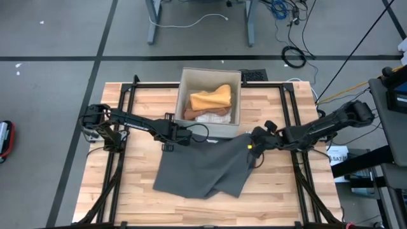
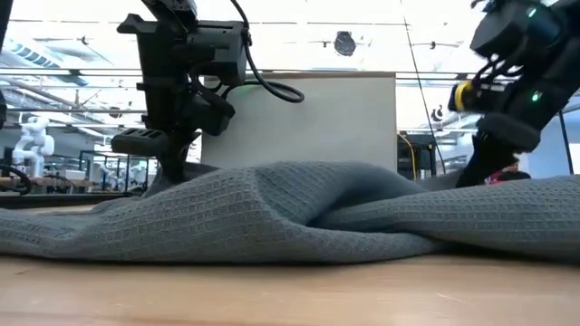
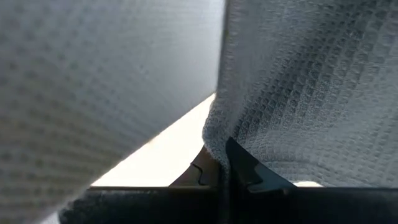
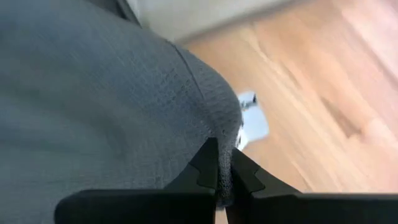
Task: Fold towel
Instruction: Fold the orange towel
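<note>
Towel [image 1: 203, 168] edges pinched in each pincer, seen best by wrist views.

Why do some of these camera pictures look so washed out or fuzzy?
Low view: bright ceiling lights behind silhouette the arms above the gray towel. Left wrist view: the towel hangs very close, so one fold blurs, with blown-out glare in the gap. Right wrist view: the wooden table behind is out of focus.

The towel [image 2: 299, 213] runs out of the low view on both sides. In the left wrist view its near fold is blurred. The folded things in the box [image 1: 210, 75] are cloths.
</note>
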### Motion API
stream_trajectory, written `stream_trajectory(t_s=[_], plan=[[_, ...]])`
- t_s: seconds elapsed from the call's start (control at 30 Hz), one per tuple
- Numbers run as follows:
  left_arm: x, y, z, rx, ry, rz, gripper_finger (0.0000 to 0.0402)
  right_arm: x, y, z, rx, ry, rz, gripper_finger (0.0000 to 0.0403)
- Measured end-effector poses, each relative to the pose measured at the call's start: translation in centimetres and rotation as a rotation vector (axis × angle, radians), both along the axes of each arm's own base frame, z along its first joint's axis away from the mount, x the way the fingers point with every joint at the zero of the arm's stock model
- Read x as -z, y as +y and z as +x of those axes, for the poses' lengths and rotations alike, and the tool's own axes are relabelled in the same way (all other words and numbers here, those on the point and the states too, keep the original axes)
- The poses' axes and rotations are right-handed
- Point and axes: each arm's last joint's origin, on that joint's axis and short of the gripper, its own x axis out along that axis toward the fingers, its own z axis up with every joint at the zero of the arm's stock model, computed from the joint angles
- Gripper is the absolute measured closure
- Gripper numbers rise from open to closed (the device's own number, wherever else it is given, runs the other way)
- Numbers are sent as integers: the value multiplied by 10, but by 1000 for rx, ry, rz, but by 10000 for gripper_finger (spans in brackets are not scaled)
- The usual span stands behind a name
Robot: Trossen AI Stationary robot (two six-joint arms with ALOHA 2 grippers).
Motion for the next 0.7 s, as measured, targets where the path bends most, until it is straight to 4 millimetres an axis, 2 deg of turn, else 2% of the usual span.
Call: stream_trajectory(t_s=[0.17,0.27,0.37,0.57,0.7], plan=[[0,0,0,3,1,-16,401,17,-6,9,5,96,16,401],[0,0,0,2,1,-19,401,25,-6,17,-34,95,44,386],[0,-2,0,7,0,-20,401,29,-5,22,-32,79,36,347],[0,-4,0,16,-2,-21,401,31,-11,22,40,81,34,242],[0,-5,1,15,-13,-41,401,31,-15,23,82,70,65,202]])
